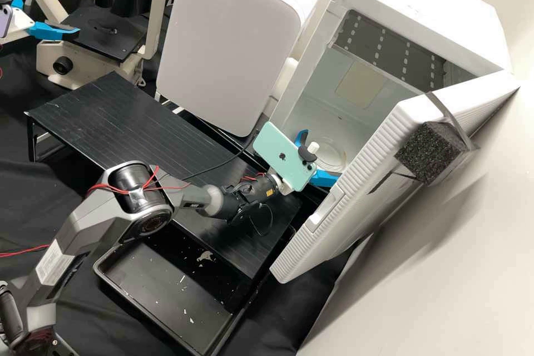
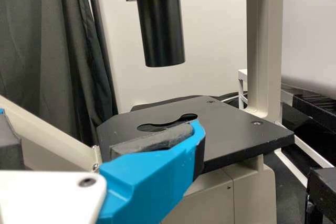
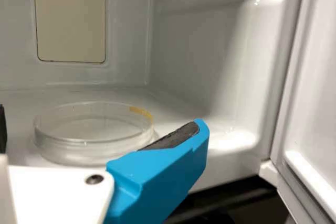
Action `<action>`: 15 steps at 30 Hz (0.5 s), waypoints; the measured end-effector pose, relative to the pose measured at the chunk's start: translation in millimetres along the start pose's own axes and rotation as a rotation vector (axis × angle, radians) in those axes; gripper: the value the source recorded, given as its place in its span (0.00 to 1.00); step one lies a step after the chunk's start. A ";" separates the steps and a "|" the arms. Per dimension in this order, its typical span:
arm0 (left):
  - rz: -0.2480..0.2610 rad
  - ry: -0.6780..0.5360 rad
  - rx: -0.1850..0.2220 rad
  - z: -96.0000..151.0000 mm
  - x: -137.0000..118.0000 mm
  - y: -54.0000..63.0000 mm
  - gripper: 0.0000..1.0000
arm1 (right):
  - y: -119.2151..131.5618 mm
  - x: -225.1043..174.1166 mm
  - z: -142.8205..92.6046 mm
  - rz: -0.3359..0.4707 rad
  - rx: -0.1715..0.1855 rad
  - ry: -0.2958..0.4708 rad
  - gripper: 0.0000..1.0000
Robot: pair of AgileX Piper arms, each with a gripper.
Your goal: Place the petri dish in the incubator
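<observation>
1. Nearest, at lower left in the high view, the right arm (image 1: 78,233) rises and reaches over the black table (image 1: 92,117)
2. Left gripper (image 1: 57,10): fingers apart beside the near edge of the microscope's black stage (image 1: 111,41)
3. Black tray (image 1: 101,271): alongside the table's near edge, light flecks inside
4. Right gripper (image 1: 322,157): just past the table's right end, at the incubator's open front, fingers spread
5. Petri dish (image 3: 94,129): flat on the incubator's (image 1: 445,3) floor, near its front edge
6. Incubator door (image 1: 367,161): swung open, dark foam block (image 1: 428,153) on its outer face
</observation>
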 end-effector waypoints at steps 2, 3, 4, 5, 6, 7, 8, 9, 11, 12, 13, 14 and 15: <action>0.000 0.000 0.000 0.0 0.0 0.0 1.00 | 2.4 -6.9 2.7 -0.002 0.018 0.004 1.00; 0.000 0.000 0.000 0.0 0.0 0.0 1.00 | 4.0 -10.9 4.1 -0.003 0.022 0.009 1.00; 0.000 0.000 0.000 0.0 0.0 0.0 1.00 | 5.5 -14.6 4.8 -0.003 0.027 0.015 1.00; 0.000 0.000 0.000 0.0 0.0 0.0 1.00 | 5.8 -19.3 7.2 -0.007 0.033 0.014 1.00; 0.000 0.000 0.000 0.0 0.0 0.0 1.00 | 7.1 -24.8 8.7 -0.007 0.037 0.016 1.00; 0.000 0.000 0.000 0.0 0.0 0.0 1.00 | 9.5 -30.0 8.4 0.000 0.045 0.031 1.00; 0.000 0.000 0.000 0.0 0.0 0.0 1.00 | 10.7 -35.6 9.6 0.006 0.060 0.039 1.00; 0.000 0.000 0.000 0.0 0.0 0.0 1.00 | 13.4 -46.9 10.5 0.019 0.079 0.062 1.00; 0.000 0.000 0.000 0.0 0.0 0.0 1.00 | 15.0 -61.0 12.5 0.028 0.100 0.076 1.00; 0.000 0.000 0.000 0.0 0.0 0.0 1.00 | 16.3 -72.3 12.9 0.039 0.117 0.094 1.00; 0.000 0.000 0.000 0.0 0.0 0.0 1.00 | 17.9 -82.3 13.4 0.049 0.129 0.108 1.00; 0.000 0.000 0.000 0.0 0.0 0.0 1.00 | 18.2 -92.0 12.4 0.048 0.143 0.122 1.00; 0.000 0.000 0.000 0.0 0.0 0.0 1.00 | 19.0 -99.6 11.4 0.049 0.150 0.132 1.00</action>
